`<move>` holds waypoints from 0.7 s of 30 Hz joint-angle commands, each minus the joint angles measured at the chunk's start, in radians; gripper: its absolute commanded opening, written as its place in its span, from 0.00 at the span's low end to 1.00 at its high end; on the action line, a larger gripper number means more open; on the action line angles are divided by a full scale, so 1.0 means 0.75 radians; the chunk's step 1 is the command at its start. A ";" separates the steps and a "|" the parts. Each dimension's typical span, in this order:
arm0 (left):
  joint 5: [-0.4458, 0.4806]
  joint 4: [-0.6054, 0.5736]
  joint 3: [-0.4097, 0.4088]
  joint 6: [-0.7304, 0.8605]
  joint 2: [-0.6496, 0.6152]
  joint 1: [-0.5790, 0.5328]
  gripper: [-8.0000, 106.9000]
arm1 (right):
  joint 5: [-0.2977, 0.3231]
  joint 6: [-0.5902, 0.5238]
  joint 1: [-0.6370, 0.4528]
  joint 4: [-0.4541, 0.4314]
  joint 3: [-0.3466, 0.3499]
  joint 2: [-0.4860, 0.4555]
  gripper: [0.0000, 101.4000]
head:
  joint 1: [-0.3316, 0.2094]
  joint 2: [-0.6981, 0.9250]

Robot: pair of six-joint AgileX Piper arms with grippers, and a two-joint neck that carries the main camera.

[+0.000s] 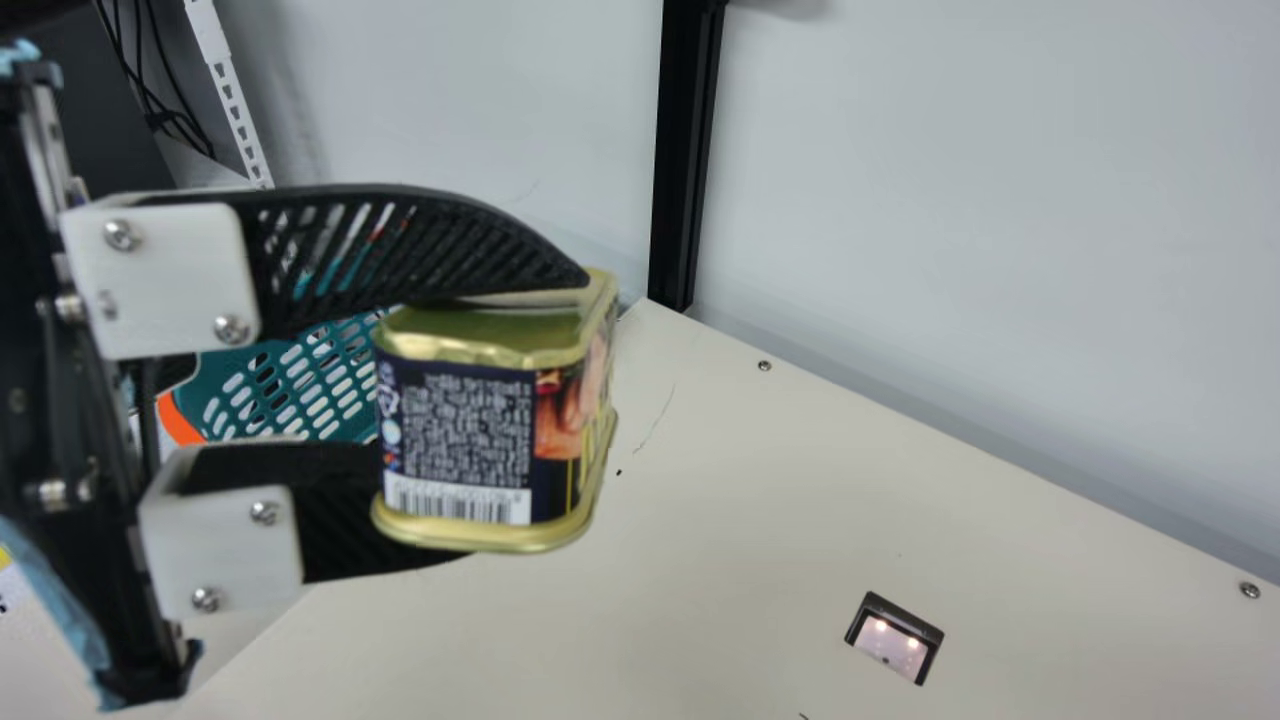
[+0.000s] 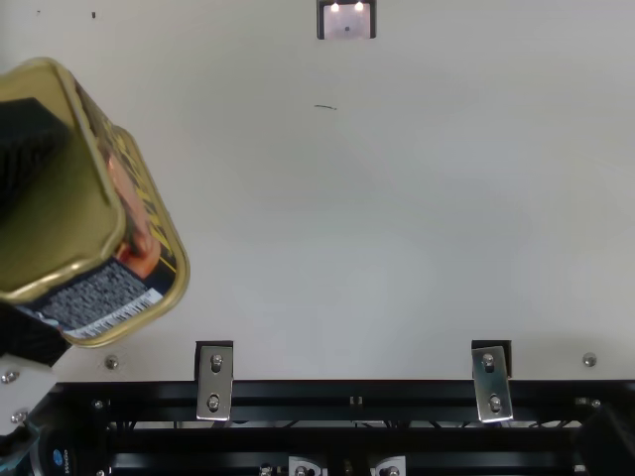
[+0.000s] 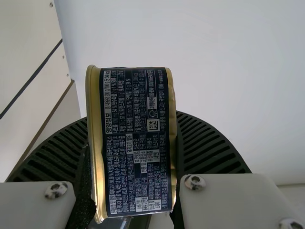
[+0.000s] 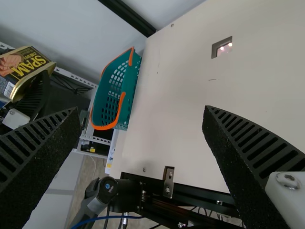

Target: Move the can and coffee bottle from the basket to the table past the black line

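Main view: the left claw (image 1: 520, 420) grips the can (image 1: 460, 440) in midair at the left; beyond are a teal basket (image 1: 300, 385), a pale wall (image 1: 960, 210) and a black post (image 1: 685, 160) at the cream worktop's (image 1: 720, 520) far corner. Top view: the can is raised at the left. Left wrist view: a black line (image 3: 33, 76) crosses the worktop. Right wrist view: the right claw (image 4: 142, 112) is spread wide; the basket sits beside the worktop's left edge.

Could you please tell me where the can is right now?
In the main view, the can is left of centre, held up between the fingers of my left gripper, with part of the basket showing behind.
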 commanded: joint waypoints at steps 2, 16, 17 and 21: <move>0.000 0.000 0.000 0.000 0.000 0.000 0.16 | 0.000 0.000 0.000 0.000 0.000 0.000 1.00 | -0.040 0.020; 0.000 0.000 0.000 0.000 0.000 0.000 0.16 | 0.000 0.000 0.000 0.000 0.000 0.000 1.00 | -0.040 0.020; 0.000 0.000 0.000 0.000 0.000 0.000 0.16 | 0.000 0.000 0.000 0.000 0.000 0.000 1.00 | -0.040 0.020; 0.006 -0.011 0.009 0.020 0.006 0.011 0.16 | 0.000 0.000 0.000 0.000 0.000 0.000 1.00 | -0.040 0.020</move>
